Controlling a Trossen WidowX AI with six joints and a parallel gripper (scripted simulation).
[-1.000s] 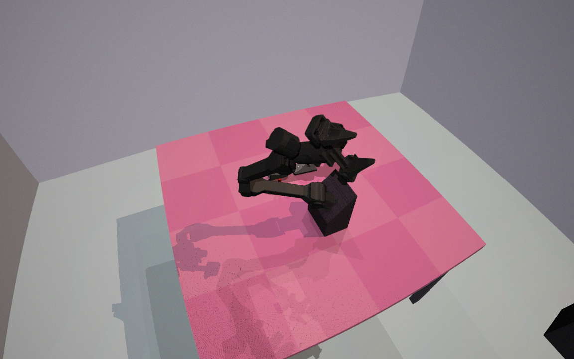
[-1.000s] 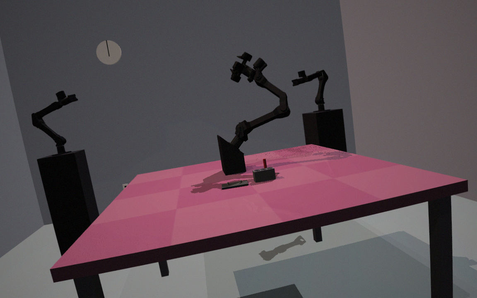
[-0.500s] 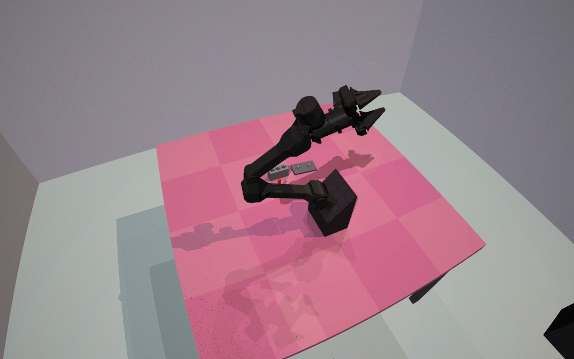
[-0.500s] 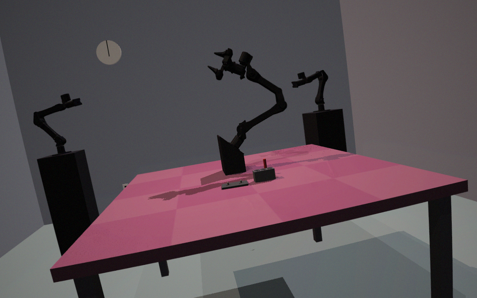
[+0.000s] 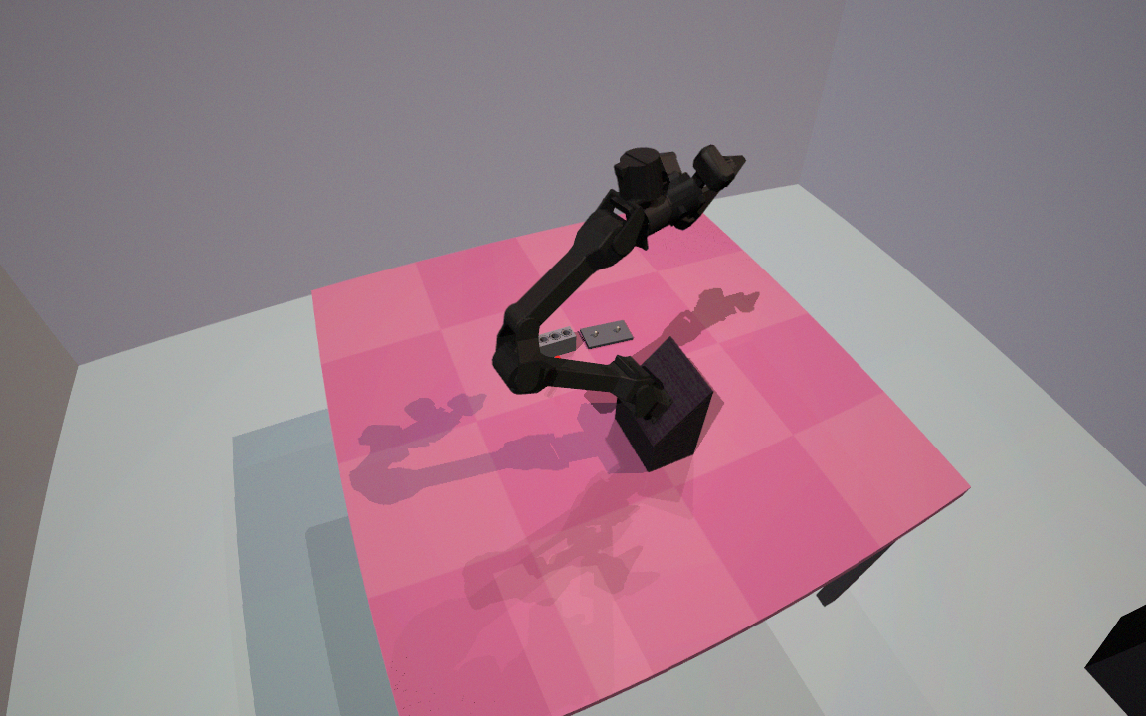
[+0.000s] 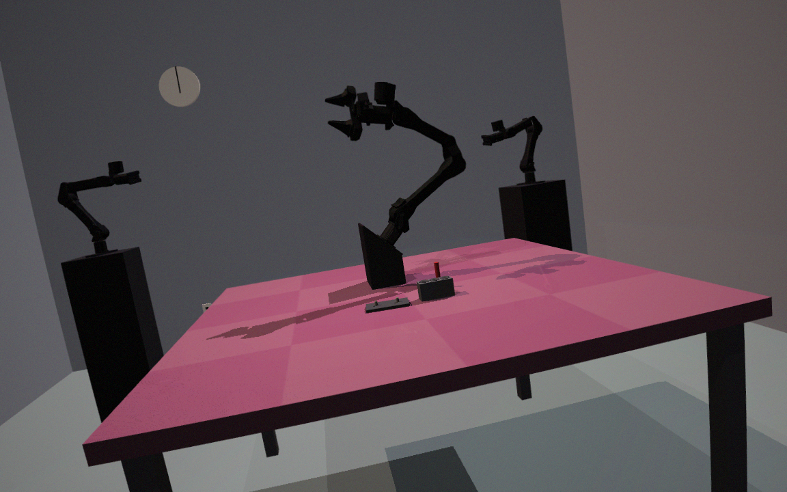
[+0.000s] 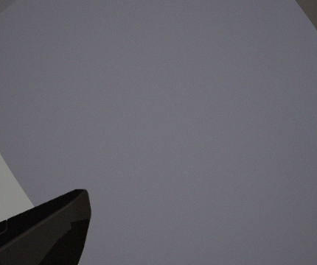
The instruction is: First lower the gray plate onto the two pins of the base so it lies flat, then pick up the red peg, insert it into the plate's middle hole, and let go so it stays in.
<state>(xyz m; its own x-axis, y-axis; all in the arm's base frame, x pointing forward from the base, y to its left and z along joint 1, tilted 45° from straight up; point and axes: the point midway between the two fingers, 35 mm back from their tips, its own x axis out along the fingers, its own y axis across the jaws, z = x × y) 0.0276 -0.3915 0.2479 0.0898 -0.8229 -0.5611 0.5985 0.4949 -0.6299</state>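
Nothing looks done: the wide-open gripper (image 5: 731, 182) (image 6: 330, 111) is empty, the two-pin base (image 5: 607, 335) (image 6: 387, 305) is bare, and the gray plate (image 5: 557, 345) (image 6: 436, 289) (three-holed, apparently) and red peg (image 6: 436, 269) wait beside it.

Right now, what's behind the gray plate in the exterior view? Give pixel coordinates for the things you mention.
The upper part of the red peg (image 6: 436, 269), upright, with pink tabletop (image 5: 791, 543) (image 6: 384, 354) beyond. The gray plate (image 5: 564, 343) (image 6: 436, 290) covers its lower end; the top view shows none of the peg, hidden by the arm (image 5: 586, 375) (image 6: 430, 186).
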